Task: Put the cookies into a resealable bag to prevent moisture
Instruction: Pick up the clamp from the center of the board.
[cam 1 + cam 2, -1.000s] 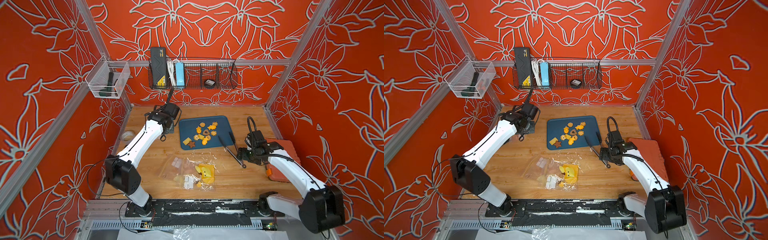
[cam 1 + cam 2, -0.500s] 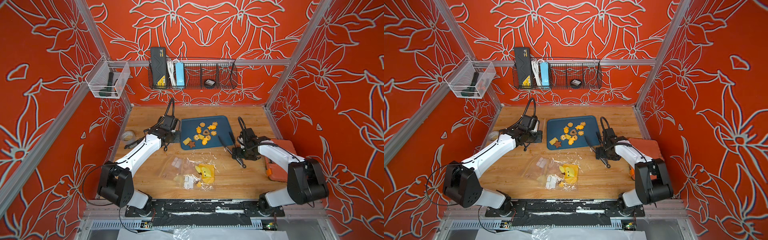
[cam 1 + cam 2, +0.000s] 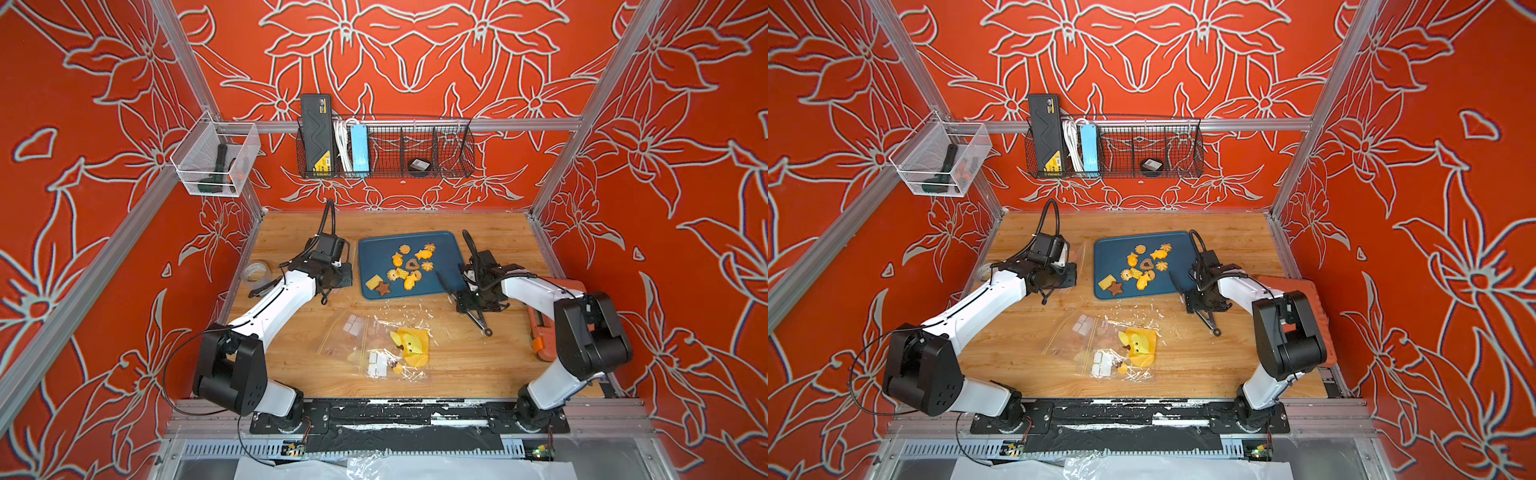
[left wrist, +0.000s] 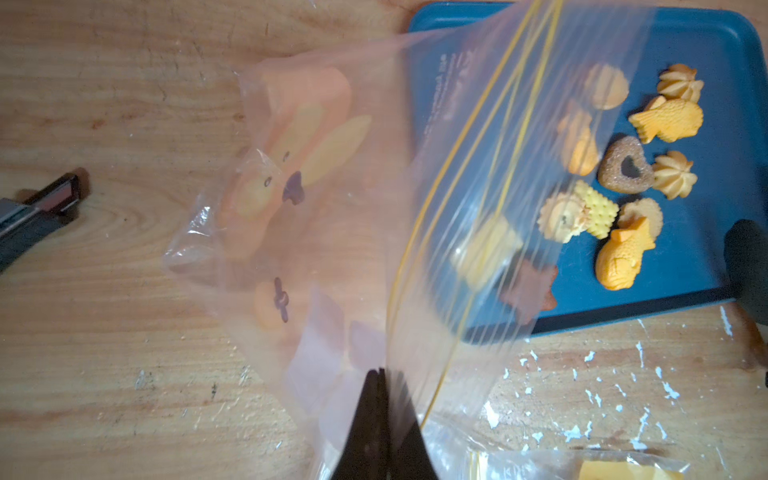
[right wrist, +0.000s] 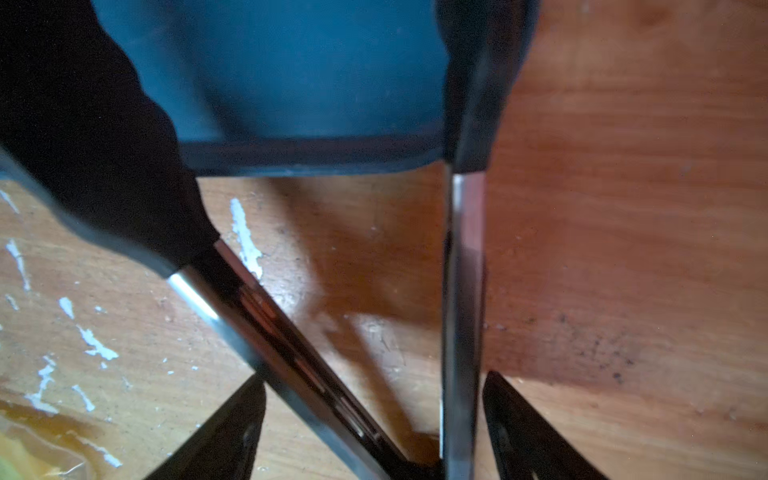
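Cookies lay on blue tray, near tongs, right gripper spread astride them (not clamped), left gripper pinched tight on clear bag.

the clear bag veils and blurs some of the cookies, and the tray runs off frame.

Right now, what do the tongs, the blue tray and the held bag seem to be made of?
The tongs: polished metal arms, mirror-like reflections; matte black tips, possibly silicone. The blue tray: matte, smooth, probably plastic. The bag: thin clear plastic film; cookies show through, wrinkles glint.
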Action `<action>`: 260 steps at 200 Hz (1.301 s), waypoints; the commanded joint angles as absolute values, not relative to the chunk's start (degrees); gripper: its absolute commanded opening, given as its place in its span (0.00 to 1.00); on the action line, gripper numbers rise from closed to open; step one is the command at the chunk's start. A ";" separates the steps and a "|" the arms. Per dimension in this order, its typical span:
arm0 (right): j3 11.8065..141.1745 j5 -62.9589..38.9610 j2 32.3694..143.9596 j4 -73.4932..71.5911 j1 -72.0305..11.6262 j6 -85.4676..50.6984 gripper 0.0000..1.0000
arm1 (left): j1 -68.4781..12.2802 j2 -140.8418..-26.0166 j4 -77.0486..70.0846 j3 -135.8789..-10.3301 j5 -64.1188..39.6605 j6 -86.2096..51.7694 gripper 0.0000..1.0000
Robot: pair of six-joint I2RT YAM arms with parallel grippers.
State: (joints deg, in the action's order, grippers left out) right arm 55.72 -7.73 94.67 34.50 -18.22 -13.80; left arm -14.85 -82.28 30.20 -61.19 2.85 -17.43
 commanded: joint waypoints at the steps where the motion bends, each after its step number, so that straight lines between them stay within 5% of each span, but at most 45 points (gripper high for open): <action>1: 57.09 -5.55 95.45 34.66 -21.75 -13.84 0.80 | -13.87 -80.18 28.31 -59.95 2.02 -18.30 0.00; 108: 46.33 13.71 91.10 19.61 -30.12 -28.39 0.74 | -12.04 -80.07 26.47 -58.28 0.56 -17.84 0.00; 260: 36.26 13.58 87.32 13.52 -30.67 -38.17 0.58 | -11.51 -79.60 25.92 -57.39 -0.44 -17.48 0.00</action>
